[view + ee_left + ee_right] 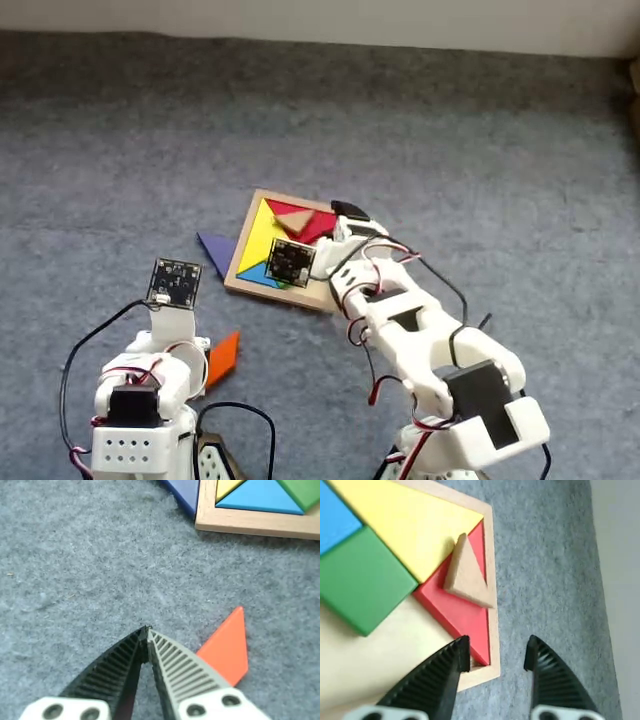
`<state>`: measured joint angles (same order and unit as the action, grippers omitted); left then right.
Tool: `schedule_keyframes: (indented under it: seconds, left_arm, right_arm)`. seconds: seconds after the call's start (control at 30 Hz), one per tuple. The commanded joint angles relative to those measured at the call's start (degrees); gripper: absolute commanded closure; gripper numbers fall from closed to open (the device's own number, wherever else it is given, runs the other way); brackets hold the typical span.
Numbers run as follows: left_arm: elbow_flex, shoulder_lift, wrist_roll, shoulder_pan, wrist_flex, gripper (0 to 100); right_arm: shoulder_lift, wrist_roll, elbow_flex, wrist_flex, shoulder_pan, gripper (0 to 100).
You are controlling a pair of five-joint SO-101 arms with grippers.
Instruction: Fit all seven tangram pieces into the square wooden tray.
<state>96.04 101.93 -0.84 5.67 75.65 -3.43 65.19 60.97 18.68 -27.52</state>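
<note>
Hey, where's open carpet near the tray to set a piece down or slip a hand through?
Bare carpet lies beyond the tray and between the left tool, the purple piece and the orange piece. It's crowded at the tray's corner where the right tool hangs open astride the rim beside the red piece.

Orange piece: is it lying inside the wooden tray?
No. The orange piece lies flat on the grey carpet, well apart from the wooden tray.

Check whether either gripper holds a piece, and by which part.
Nothing is held. The left gripper is shut empty beside the orange piece; the right gripper is open over the tray rim.
</note>
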Motion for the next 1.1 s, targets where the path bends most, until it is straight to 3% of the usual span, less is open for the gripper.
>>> schedule_keyframes:
  seconds: [0.0, 0.17, 0.3, 0.37, 0.53, 0.63, 0.83, 1.07]
  left_arm:
    - [1.1, 2.33, -0.26, 0.57, 0.35, 99]
    - [1.1, 2.33, -0.26, 0.57, 0.35, 99]
    - [1.1, 2.33, -0.26, 0.57, 0.35, 99]
    - [1.1, 2.33, -0.26, 0.57, 0.35, 99]
    - [1.1, 2.33, -0.26, 0.57, 0.35, 99]
    - [1.1, 2.33, -0.26, 0.57, 0.35, 99]
    - [1.1, 2.33, -0.26, 0.57, 0.35, 99]
    - [1.1, 2.33, -0.26, 0.57, 0.35, 99]
  right_arm:
    - [-2.86, 0.44, -0.13, 1.63, 1.36, 81.1]
    - [-2.86, -0.44, -0.48, 1.27, 2.59, 83.7]
    - [-2.86, -13.19, -4.62, -0.75, 2.68, 91.4]
    - [-2.86, -18.11, -10.42, -9.89, 2.59, 91.4]
    - [1.1, -34.37, -36.0, -44.09, 1.89, 91.4]
    - [7.34, -37.63, -50.42, -54.55, 0.48, 91.7]
    - [21.05, -42.64, -64.75, -58.24, -0.92, 91.8]
    - [25.98, -43.78, -66.95, -58.15, -2.77, 91.8]
